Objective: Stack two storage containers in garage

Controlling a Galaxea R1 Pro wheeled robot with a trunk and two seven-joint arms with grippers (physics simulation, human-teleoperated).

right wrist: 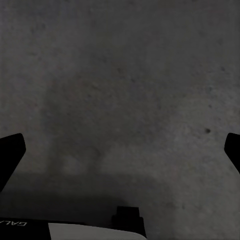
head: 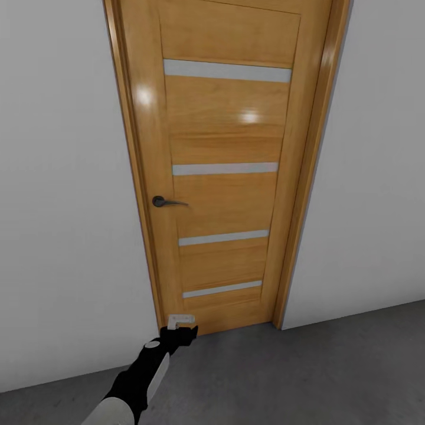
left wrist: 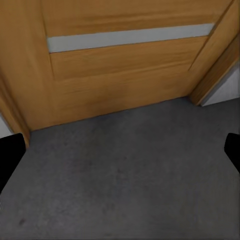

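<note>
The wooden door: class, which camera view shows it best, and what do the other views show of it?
The head view shows the wooden door best: nearly the whole closed leaf, with its four pale strips and dark handle. The left wrist view catches just its bottom panels and one strip above the grey floor. The right wrist view looks at grey floor.

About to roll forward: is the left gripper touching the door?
Apart. In the left wrist view, bare floor lies between the left gripper and the door.

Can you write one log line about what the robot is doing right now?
place: facing shut wooden door | floor: dark-grey concrete | left gripper: open, empty, low by door bottom | right gripper: open, empty, over floor | containers: not held
</note>
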